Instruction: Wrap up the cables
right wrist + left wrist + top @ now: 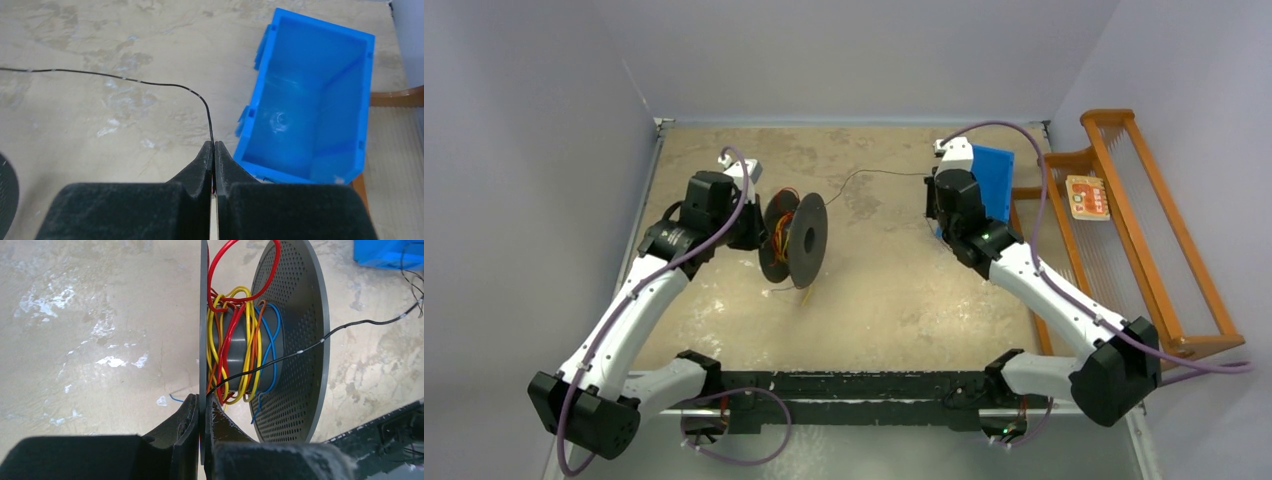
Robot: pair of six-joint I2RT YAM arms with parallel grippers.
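**A:** What sits closest to the lens?

**B:** The left fingers (194, 407), pressed shut on the rim of the near flange of the spool (295, 340). In the right wrist view it's the right fingers (209, 152), closed tight with the black cable (150, 83) pinched between their tips.

**A:** And the rest, biggest first?

**B:** The mottled beige surface (894, 290), then a wooden frame (1159, 250) lying off its right edge. A blue bin (310, 110) sits just beside the right fingers, towards the far right of the surface. The spool is left of centre, black, with both flanges upright and the far one perforated.

**A:** Where are the cables?

**B:** The coloured cables (235, 340), red, yellow, orange and blue, are looped loosely around the spool's hub, and one red loop stands up above it. The black cable leaves the hub, crosses the far flange's rim and runs over the surface to the right fingers.
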